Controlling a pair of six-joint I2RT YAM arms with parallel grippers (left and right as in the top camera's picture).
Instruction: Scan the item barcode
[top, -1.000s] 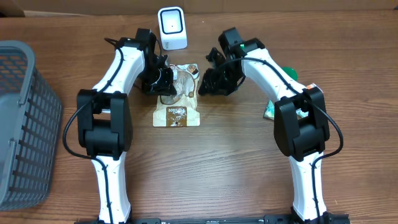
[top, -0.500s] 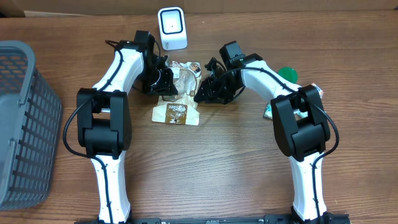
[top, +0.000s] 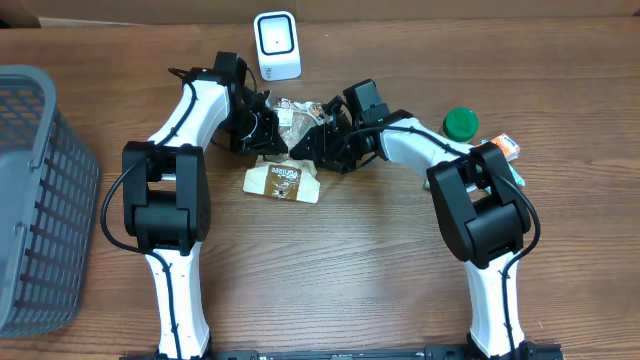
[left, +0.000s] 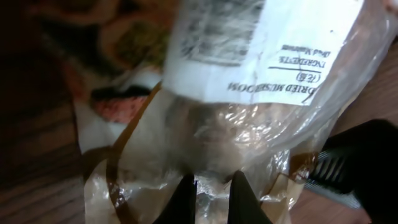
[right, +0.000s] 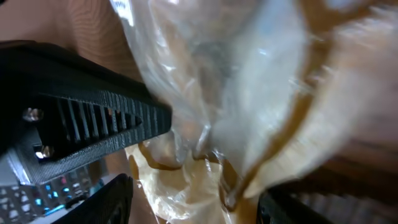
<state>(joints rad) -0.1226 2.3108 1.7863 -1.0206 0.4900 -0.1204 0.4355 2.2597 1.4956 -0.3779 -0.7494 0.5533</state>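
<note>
The item is a clear plastic bag of dried mushrooms (top: 285, 180) with a brown printed end, lying between the two arms. Its white label (left: 273, 56) faces the left wrist camera, and the print near its top is blurred. My left gripper (top: 262, 130) is shut on a fold of the bag's film (left: 211, 202). My right gripper (top: 308, 142) has come in from the right. It stands open, with its fingers (right: 109, 199) wide on either side of the crumpled plastic (right: 211, 124). The white scanner (top: 277, 45) stands upright behind the bag.
A grey mesh basket (top: 40, 200) fills the left edge of the wooden table. A green round lid (top: 461, 123) and a small packet (top: 505, 147) lie to the right, behind the right arm.
The right gripper has moved left, up to the bag, and its jaws have spread wider. The left gripper has kept its hold; the bag's lower end has shifted slightly.
</note>
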